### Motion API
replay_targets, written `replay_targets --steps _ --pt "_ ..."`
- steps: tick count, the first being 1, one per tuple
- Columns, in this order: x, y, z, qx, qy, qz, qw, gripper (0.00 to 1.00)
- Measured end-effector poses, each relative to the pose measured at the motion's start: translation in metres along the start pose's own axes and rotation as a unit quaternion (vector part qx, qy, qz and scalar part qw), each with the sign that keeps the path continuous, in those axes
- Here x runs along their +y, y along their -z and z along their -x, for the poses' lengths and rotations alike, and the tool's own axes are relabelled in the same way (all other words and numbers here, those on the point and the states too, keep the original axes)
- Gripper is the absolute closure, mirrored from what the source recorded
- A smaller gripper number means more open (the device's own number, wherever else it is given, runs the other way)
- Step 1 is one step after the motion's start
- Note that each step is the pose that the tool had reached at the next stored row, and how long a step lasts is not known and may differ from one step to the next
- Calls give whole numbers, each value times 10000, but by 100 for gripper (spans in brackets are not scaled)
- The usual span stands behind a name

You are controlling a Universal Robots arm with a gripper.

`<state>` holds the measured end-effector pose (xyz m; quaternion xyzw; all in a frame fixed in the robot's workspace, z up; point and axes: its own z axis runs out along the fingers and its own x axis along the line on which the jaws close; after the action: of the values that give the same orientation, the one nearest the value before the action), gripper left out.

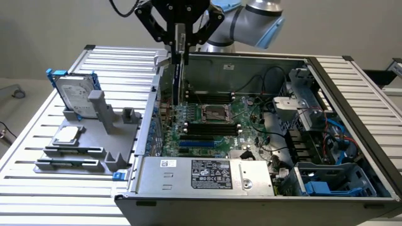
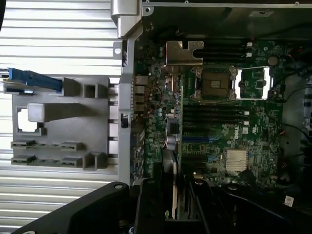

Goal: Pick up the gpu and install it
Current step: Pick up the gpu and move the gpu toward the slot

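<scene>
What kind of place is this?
Probably a robotics lab or test bench for building computers. An open computer case sits on a slatted metal table, a grey holder beside it keeps parts like a hard drive, and a robot arm with its end effector holds the gpu at the case.

The gpu (image 1: 180,75) is held upright and edge-on, thin and dark, over the motherboard (image 1: 220,125) inside the open case (image 1: 326,94).

The gpu (image 1: 178,77) hangs upright over the motherboard (image 1: 213,127) in the case (image 1: 251,63); a parts stand (image 1: 94,141) sits alongside.
</scene>
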<state>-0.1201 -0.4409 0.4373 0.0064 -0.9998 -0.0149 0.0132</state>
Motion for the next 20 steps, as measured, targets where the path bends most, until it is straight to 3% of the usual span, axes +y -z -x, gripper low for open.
replay_targets --steps 7,13,20 --pt "5 -91 323 0 0 -2 10000 74" --pt "76 -178 584 -1 -1 -2 10000 74" --pt "174 -304 662 -6 0 -4 10000 74"
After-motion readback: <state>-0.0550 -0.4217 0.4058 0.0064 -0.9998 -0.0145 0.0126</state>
